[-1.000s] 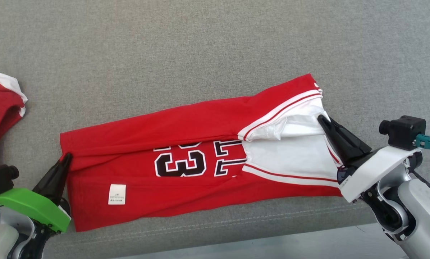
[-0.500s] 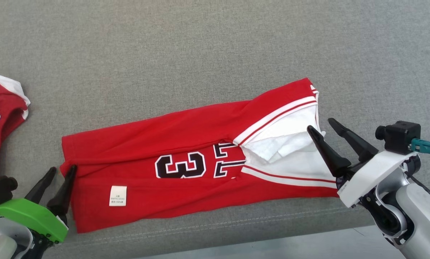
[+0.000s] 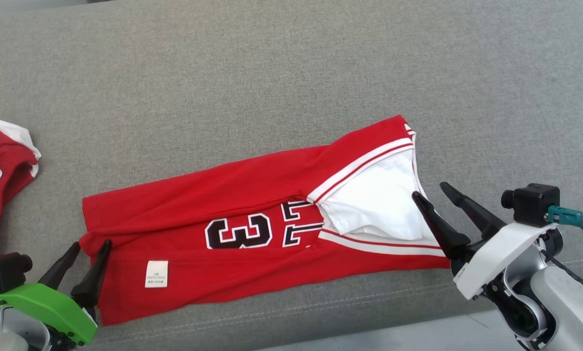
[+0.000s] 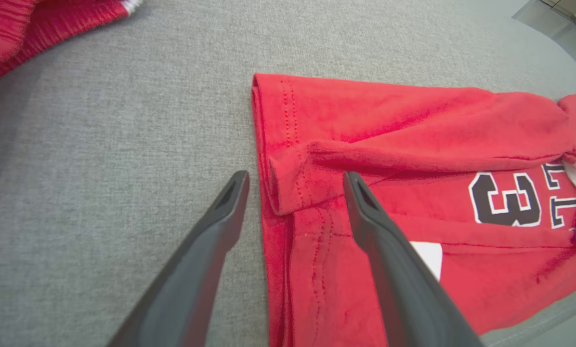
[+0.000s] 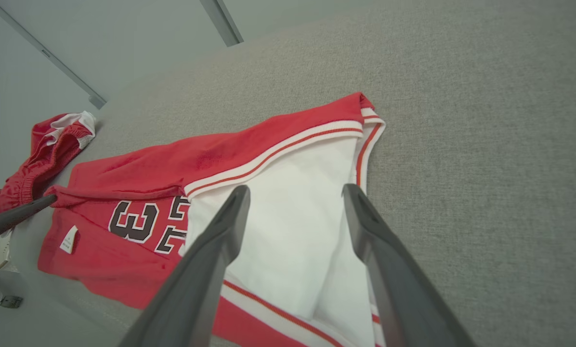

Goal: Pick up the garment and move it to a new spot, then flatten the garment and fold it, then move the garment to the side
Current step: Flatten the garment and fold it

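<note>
Head view: folded red jersey (image 3: pixel 233 190) lies near the front edge of the grey fabric surface (image 3: pixel 272 73).
Left end effector (image 3: pixel 90 243) straddles the jersey's hem edge, fingers apart, gripping nothing. Right end effector (image 3: pixel 429 190) stands spread at the jersey's white end, empty. Another red garment (image 3: pixel 4 161) lies well apart, leftward.

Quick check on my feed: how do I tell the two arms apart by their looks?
The left gripper has a bright green housing; the right gripper has a white housing. Both carry two long, dark, tapering fingers and a black wrist camera. The right camera has a teal connector; its forearm is silver-grey.
</note>
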`<state>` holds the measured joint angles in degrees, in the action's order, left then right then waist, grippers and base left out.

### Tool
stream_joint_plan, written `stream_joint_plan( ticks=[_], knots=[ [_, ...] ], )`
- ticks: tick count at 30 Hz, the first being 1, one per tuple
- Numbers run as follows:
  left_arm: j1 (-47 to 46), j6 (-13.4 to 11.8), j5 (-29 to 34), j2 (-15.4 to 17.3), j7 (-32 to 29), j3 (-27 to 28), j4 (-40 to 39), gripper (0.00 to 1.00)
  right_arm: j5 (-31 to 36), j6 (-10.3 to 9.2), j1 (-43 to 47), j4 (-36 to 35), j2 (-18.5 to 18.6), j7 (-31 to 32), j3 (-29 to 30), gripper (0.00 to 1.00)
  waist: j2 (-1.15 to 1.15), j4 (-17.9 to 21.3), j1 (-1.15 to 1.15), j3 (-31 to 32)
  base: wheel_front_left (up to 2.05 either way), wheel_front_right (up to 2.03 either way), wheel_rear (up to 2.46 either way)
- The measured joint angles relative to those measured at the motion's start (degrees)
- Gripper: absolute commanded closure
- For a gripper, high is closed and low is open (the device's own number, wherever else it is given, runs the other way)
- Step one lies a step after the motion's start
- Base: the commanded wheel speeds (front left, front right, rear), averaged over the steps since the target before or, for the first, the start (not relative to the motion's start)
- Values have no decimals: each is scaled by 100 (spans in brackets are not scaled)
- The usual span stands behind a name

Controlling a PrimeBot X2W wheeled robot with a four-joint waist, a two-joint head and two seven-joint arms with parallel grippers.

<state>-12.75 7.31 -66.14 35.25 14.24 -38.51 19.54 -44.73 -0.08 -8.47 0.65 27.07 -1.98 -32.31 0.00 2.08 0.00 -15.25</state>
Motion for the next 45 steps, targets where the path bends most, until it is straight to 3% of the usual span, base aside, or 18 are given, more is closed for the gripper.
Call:
stream_joint_plan(
  ticks=[12, 17, 26, 45],
  knots=[
    [2, -45, 69, 35, 1, 249, -405, 0, -71, -9, 327, 99, -229, -203, -77, 0, 0, 133, 0, 197, 0, 0, 0],
    [3, -285, 36, 96, 1, 378, -410, 0, -71, -9, 355, 112, -325, -255, -137, 0, 0, 249, 0, 202, 0, 0, 0],
    [211, -463, 37, 187, -9, 314, -437, 0, -73, -56, 482, 223, -347, -407, -102, 0, 0, 477, 0, 239, 0, 0, 0],
    [647, -610, 20, -146, -14, 99, -475, 0, -149, -105, 771, 394, -352, -609, 9, 0, 0, 420, 0, 538, 0, 0, 0]
  ],
)
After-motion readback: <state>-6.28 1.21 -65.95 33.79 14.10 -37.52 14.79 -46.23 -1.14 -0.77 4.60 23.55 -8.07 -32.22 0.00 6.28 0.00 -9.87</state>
